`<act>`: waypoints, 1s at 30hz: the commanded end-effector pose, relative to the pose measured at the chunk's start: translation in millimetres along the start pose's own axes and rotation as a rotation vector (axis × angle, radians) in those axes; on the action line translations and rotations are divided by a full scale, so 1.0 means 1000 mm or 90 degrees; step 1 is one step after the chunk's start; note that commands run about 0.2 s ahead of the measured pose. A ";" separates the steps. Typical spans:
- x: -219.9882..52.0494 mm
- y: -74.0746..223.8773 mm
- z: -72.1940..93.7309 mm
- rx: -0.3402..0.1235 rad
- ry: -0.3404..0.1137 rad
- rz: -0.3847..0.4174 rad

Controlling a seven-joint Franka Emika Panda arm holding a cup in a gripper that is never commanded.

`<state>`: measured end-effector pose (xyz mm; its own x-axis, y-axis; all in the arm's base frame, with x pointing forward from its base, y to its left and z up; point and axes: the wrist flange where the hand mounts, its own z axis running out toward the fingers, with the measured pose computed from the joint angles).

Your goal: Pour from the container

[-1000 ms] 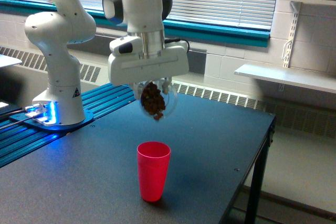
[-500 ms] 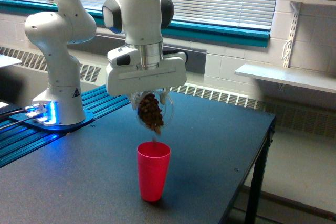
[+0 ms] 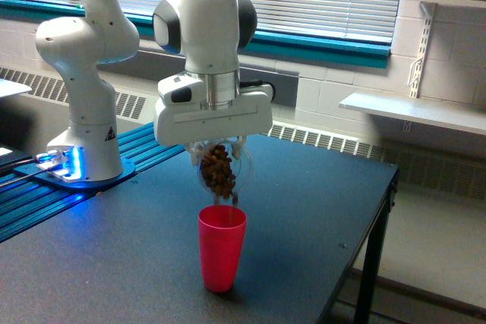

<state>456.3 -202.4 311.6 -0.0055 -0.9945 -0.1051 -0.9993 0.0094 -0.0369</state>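
The container [image 3: 222, 168] is a clear rounded plastic cup filled with brown pieces, held under the white gripper [image 3: 219, 146], which is shut on it. It is tipped with its mouth downward, just above the rim of the red cup [image 3: 222, 246]. Brown pieces hang at its lip right over the red cup's opening. The red cup stands upright on the dark table [image 3: 304, 202]. The fingers are mostly hidden behind the gripper's white body.
The arm's white base [image 3: 83, 149] stands on a blue ribbed platform at the exterior view's left. The table's edge runs along the exterior view's right, with a drop to the floor. A wall shelf [image 3: 410, 111] and window blinds lie behind.
The gripper has hardly moved, keeping the container just above the red cup's rim. Brown pieces now spill from its lip.
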 end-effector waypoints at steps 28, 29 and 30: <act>0.008 -0.001 0.006 -0.061 0.003 0.030; 0.008 -0.001 0.006 -0.063 0.002 0.028; 0.007 -0.001 0.006 -0.067 0.002 0.027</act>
<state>456.5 -206.5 303.0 -0.0368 -0.9940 -0.1031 -0.9981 0.0314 0.0533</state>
